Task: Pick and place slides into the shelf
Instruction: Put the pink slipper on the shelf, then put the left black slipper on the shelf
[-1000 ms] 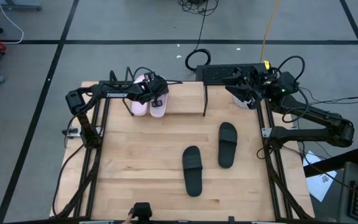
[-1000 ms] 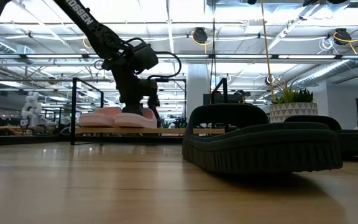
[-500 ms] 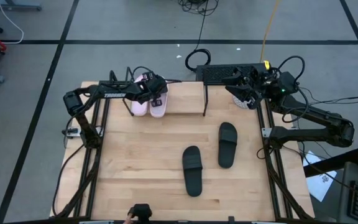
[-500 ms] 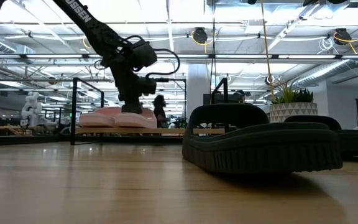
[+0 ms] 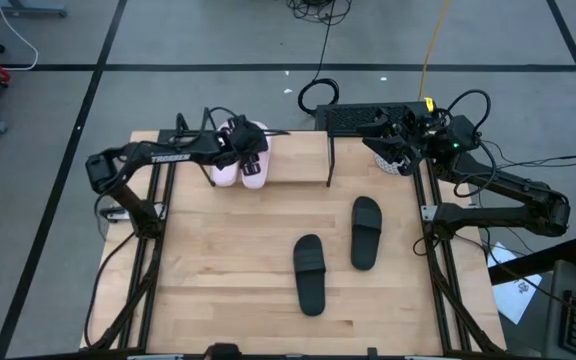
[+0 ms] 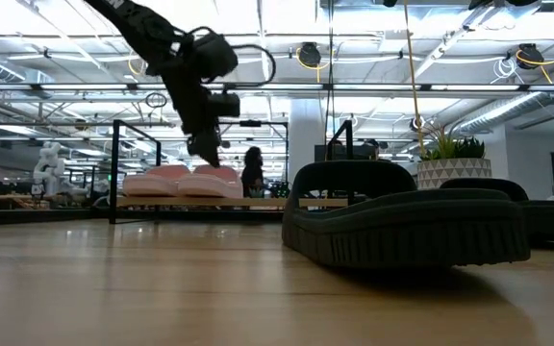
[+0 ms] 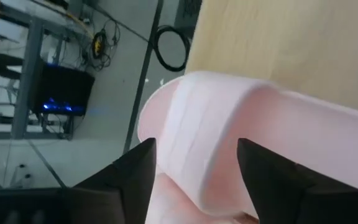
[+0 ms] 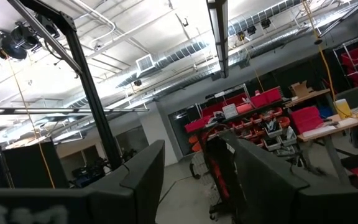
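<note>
Two light pink slides (image 5: 239,168) lie side by side, soles down, on the left end of the shelf (image 5: 298,158), a low light-wood board on a black wire frame at the table's far edge. My left gripper (image 6: 206,154) hangs open just above them. In the left wrist view its fingers (image 7: 135,174) stand on either side of one slide's wide strap (image 7: 210,137). Two black slides (image 5: 366,232) (image 5: 309,274) lie on the tabletop, right of centre. My right gripper (image 5: 380,133) waits open at the far right corner with nothing between its fingers.
A potted plant (image 6: 455,159) stands at the far right beside the shelf. The right part of the shelf board (image 6: 267,203) is bare. The nearer black slide (image 6: 402,226) fills the low view's right. Bare tabletop (image 5: 218,260) spreads left and near.
My left gripper has opened and let go of the pink slide, then risen above it and drawn back a little toward the table's left edge. The pink slide stays flat on the shelf beside its pair.
</note>
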Tool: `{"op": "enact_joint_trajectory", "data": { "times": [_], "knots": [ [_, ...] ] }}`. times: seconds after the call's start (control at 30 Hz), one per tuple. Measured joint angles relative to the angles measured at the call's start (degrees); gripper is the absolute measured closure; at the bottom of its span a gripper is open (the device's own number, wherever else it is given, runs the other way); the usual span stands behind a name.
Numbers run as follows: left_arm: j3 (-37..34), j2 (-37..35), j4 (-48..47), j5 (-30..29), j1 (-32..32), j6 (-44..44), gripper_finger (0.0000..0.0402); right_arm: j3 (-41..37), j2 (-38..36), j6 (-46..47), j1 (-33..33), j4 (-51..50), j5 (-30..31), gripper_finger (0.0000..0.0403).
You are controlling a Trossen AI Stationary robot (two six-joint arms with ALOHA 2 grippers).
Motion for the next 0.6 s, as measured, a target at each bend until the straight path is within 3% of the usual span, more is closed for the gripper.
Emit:
{"op": "enact_joint_trajectory", "data": {
  "times": [0.23, 0.43, 0.6],
  "knots": [
    [0.23, -9.98, -5.3, -3.73, -8.49, -2.66, 0.0169, 0.0, 0.0, 0.02, 0.0, 0.0, 0.0, 0.0218],
    [1.91, -19.73, -8.65, -2.75, -21.16, -13.96, 0.0169, 0.0, 0.0, -0.12, 0.0, 0.0, -0.02, 0.0218],
    [5.85, -23.47, -8.36, -0.73, -32.8, -23.34, 0.0169, 0.0, 0.0, -0.12, 0.26, 0.02, -0.33, 0.0218]
  ]
}}
